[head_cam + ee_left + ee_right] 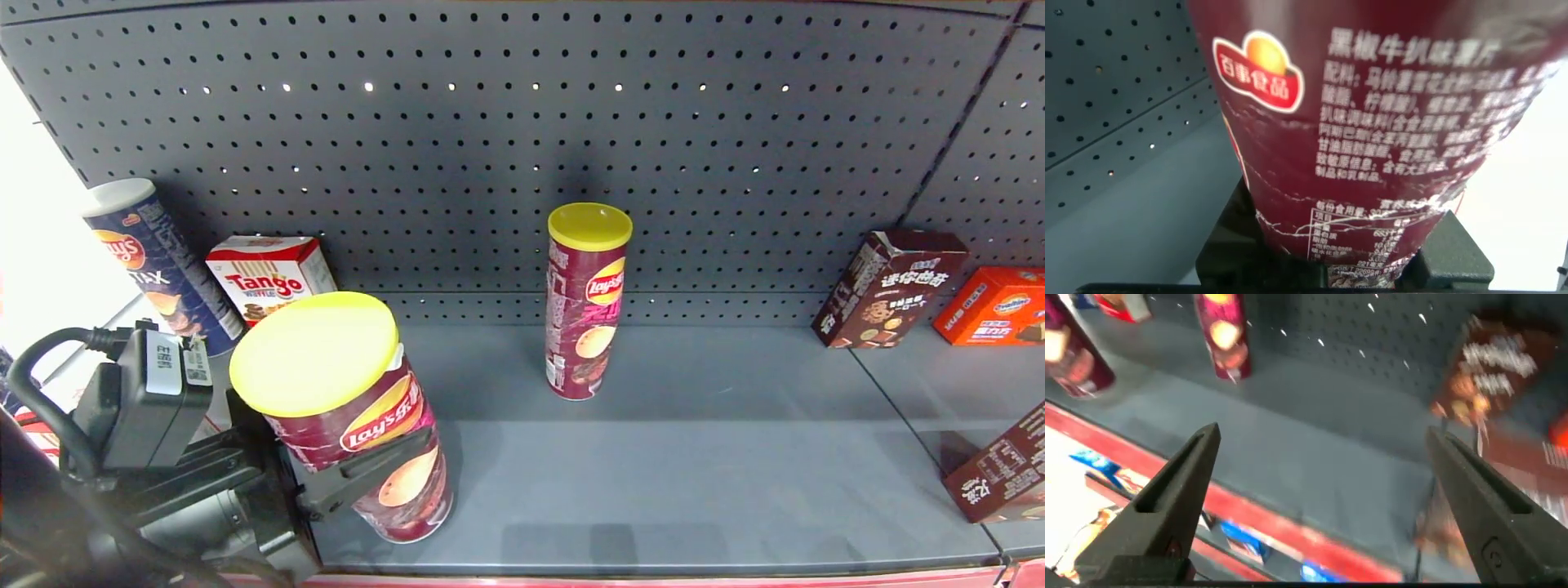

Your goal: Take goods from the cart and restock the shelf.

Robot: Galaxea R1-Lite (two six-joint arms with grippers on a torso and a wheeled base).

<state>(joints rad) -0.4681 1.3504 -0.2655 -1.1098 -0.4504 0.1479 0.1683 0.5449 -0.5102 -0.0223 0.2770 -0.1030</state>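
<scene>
At the far left of the shelf point(694, 474) a blue can point(151, 261) stands against the back, with a wafer box point(269, 273) just beside it. In front of them the left gripper point(351, 474) is clamped around a maroon can point(351, 416) with a yellow lid, at the shelf's front edge; whether its base touches, I cannot tell. A second can point(586, 302) stands upright mid-shelf. Right of it sit a brown box point(888, 287) and an orange box point(1000, 306). The right gripper point(1323, 498) hangs before the shelf, fingers spread wide, holding nothing.
</scene>
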